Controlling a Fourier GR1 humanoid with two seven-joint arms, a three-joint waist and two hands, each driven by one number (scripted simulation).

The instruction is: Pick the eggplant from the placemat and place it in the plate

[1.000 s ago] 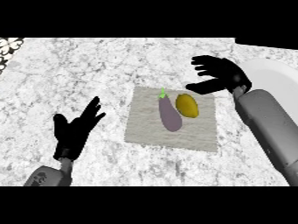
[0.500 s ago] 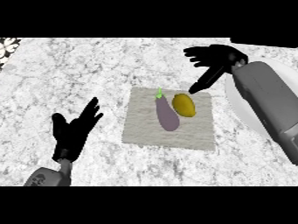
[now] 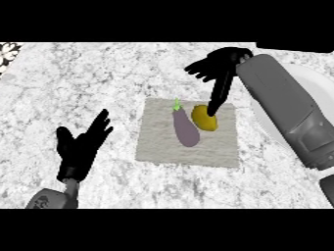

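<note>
Right hand (image 3: 216,66) shifted up-left, fingers spread, one over yellow fruit (image 3: 204,118). Eggplant (image 3: 185,128) on placemat (image 3: 162,142), untouched. Left hand (image 3: 81,144) open, resting. Risk: grabbing fruit instead; plate (image 3: 325,93) behind forearm.

Grey forearms (image 3: 285,108), black (fingered) hands

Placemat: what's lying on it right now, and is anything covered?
On the placemat lie the purple eggplant and, beside it, a yellow fruit. The right hand hangs above them; its thumb covers part of the fruit.
</note>
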